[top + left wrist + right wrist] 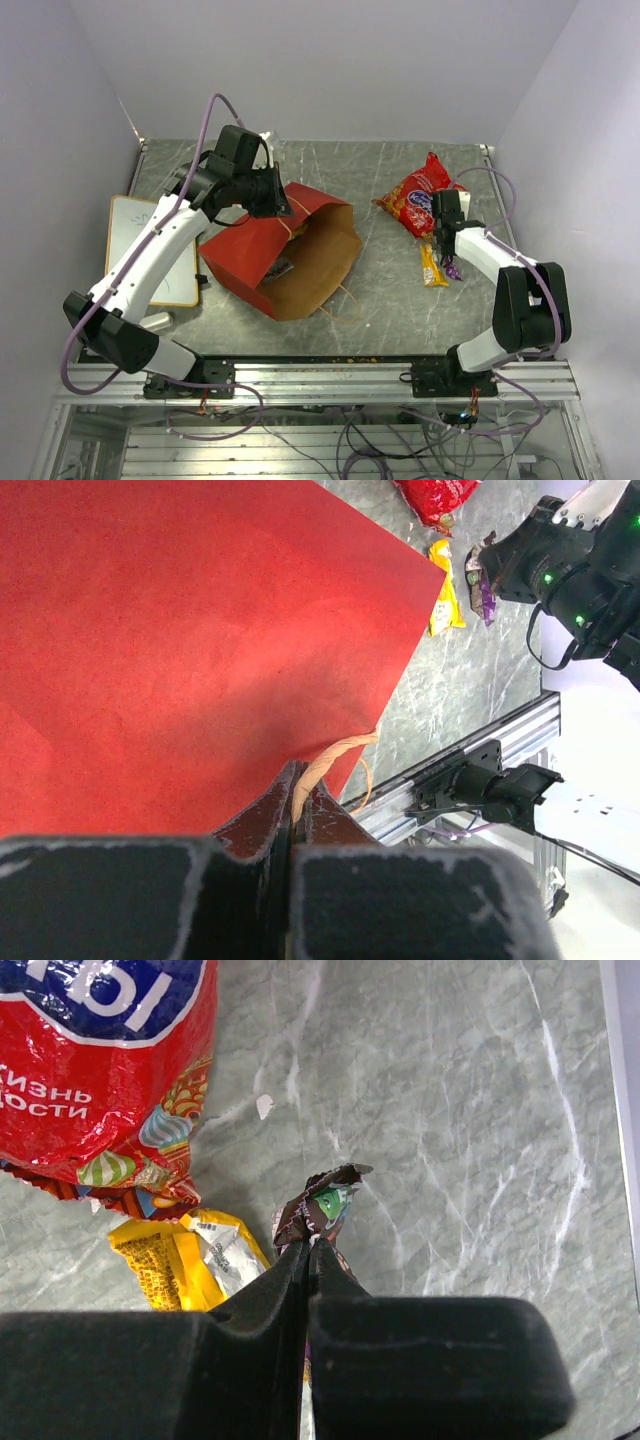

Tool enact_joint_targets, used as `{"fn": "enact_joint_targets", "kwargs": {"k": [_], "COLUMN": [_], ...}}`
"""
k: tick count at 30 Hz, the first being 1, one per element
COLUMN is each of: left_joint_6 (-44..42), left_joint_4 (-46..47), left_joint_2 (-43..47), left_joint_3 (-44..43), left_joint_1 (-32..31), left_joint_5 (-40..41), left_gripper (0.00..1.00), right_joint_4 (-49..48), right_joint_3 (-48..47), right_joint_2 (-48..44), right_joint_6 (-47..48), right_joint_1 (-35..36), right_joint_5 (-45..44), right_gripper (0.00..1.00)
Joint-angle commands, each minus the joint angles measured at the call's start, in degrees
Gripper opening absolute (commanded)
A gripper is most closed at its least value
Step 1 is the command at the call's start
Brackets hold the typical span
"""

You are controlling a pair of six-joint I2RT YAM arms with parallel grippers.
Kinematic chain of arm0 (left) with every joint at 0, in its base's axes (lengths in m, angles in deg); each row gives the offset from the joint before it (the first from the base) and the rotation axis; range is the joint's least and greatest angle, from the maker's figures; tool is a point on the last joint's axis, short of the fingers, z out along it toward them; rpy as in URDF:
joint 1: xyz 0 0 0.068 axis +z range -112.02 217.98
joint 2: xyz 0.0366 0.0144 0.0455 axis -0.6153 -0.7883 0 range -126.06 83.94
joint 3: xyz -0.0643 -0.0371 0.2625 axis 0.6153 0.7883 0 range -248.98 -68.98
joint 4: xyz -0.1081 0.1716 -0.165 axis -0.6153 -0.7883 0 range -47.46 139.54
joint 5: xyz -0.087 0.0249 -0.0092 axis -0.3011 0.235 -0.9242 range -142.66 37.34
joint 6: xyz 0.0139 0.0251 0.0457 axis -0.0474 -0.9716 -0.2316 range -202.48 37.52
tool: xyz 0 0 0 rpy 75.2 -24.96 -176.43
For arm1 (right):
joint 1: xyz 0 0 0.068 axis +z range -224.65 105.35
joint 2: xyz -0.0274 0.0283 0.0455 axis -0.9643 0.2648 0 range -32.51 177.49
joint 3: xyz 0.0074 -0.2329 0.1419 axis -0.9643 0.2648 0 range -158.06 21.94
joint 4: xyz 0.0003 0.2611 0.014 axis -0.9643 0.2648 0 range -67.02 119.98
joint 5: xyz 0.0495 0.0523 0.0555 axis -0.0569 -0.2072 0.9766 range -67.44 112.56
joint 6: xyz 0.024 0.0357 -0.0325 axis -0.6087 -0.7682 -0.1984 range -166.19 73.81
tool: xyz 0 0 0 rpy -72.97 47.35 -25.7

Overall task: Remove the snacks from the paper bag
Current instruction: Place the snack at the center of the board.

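Left gripper [298,785] and right gripper [310,1250] both clamped fully shut.
The left holds the thin twisted handle [335,751] of the red paper carrier bag [240,250] lying mid-frame; the right pinches a dark crinkly candy packet [326,1200] by the large red crinkly chip bag [413,195] and yellow-orange packet [432,266], centre right.

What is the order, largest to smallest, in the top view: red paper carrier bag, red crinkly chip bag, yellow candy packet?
1. red paper carrier bag
2. red crinkly chip bag
3. yellow candy packet
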Motion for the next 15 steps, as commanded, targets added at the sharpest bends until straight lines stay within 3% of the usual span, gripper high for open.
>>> {"fn": "enact_joint_targets", "kwargs": {"k": [1, 8, 15], "left_joint_6": [-1.7, -1.8, -0.8], "left_joint_4": [0.2, 1.4, 3.1], "left_joint_2": [-0.3, 0.9, 0.4], "left_joint_3": [-1.5, -0.4, 1.3], "left_joint_1": [0.4, 0.5, 0.4], "left_joint_5": [-0.6, -0.5, -2.6], "left_gripper": [0.07, 0.07, 0.07], "right_joint_4": [-6.7, -6.1, -0.9], "right_joint_3": [2.5, 3.6, 0.1], "right_joint_2": [-1.3, -0.3, -2.8], "right_joint_6": [4.0, 3.4, 3.1], "right_joint_1": [-0.3, -0.3, -0.3], "right_joint_5": [1.3, 3.8, 3.5], "right_gripper": [0.00, 0.04, 0.39]}}
